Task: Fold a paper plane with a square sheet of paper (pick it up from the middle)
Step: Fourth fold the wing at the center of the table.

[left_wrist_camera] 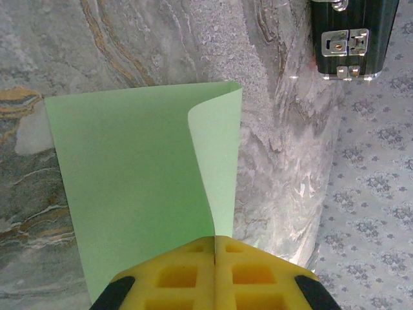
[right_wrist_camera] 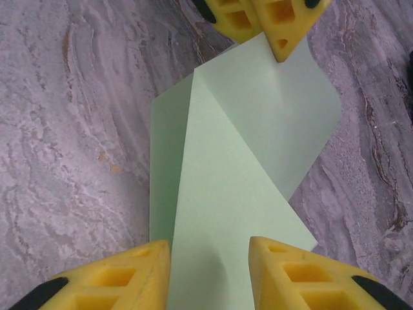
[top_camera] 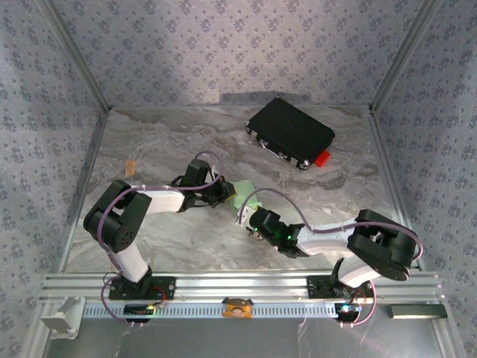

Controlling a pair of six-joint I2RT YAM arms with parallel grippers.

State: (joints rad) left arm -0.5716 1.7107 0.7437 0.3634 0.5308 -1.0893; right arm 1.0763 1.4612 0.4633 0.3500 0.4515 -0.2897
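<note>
While the square sheet of paper [right_wrist_camera: 258, 142] was kept at mid-bench [top_camera: 149, 149] with one flap curled over, its edges were judged best matched before creasing. The left claw [left_wrist_camera: 214, 242] was pinched shut on one edge; the right claw [right_wrist_camera: 210, 248] was parted astride the flap, ungripped.

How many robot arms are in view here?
2. The left arm reaches from the near left to the square sheet of paper at mid-table; the right arm reaches it from the near right. None seems hidden.
</note>
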